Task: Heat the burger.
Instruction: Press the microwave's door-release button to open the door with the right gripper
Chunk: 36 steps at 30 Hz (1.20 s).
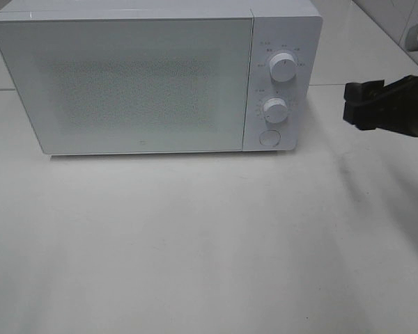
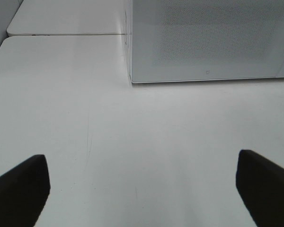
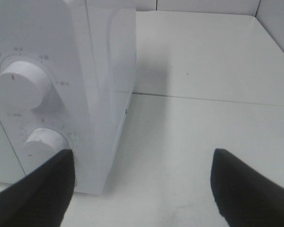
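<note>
1. Desk [image 1: 195, 243], white: beneath both sets of jaws.
2. Microwave [image 1: 125, 83], white, door closed: ahead of the left jaws, control panel just beside the right jaws.
3. Right gripper [image 1: 354, 106]: jaws spread, empty.
4. Left gripper [image 2: 141, 158]: jaws spread wide, empty.
5. Upper dial [image 1: 283, 67], lower dial [image 1: 274, 109], round button [image 1: 269, 138]: near the right jaws.
6. Burger: hidden; place cannot be told.

The light is bright, even and a little cool, so the white table [image 1: 195, 243] looks washed out. A thin grey shadow lies under the microwave [image 1: 125, 83], and a wide faint one falls on the table below the right gripper [image 1: 350, 106]. In the wrist view, the fingertips [image 2: 19, 189] of the left gripper [image 2: 142, 158] are blurred at their edges
</note>
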Available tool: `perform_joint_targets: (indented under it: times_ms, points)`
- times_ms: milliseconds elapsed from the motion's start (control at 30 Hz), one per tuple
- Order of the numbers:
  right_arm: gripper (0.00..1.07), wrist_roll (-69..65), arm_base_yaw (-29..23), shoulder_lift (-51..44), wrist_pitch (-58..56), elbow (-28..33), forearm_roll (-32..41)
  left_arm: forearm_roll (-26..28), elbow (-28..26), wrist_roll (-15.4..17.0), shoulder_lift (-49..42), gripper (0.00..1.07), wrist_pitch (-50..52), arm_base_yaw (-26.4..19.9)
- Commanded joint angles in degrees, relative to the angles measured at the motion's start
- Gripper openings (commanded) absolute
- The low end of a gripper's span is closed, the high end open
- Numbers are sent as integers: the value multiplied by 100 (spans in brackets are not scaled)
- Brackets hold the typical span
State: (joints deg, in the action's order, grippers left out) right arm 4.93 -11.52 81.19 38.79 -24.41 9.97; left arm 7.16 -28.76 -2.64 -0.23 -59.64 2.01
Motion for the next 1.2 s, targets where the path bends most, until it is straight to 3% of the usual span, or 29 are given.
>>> perform_joint_targets:
  times_ms: [33,133,367,533,600,700,967,1133,1200]
  points:
    - [75,544,-521,390,670,132,699,23,6,-6,-115,100,17,-17]
    - [75,607,-665,487,802,149,859,23,6,-6,-115,100,17,-17]
    - [75,676,-1811,1197,1702,143,1942,23,6,-6,-115,100,17,-17]
    - [75,676,-2349,1455,2045,143,2521,23,6,-6,-115,100,17,-17]
    - [75,665,-2848,1639,2309,132,3071,23,6,-6,-115,100,17,-17]
    - [75,653,-3088,1742,2309,46,3346,23,6,-6,-115,100,17,-17]
    - [75,69,-3272,1759,2309,-178,3489,23,6,-6,-115,100,17,-17]
    - [71,-1776,-3272,1759,2257,-183,3489,23,6,-6,-115,100,17,-17]
    - [64,-3019,-3272,1759,2235,-183,3489,23,6,-6,-115,100,17,-17]
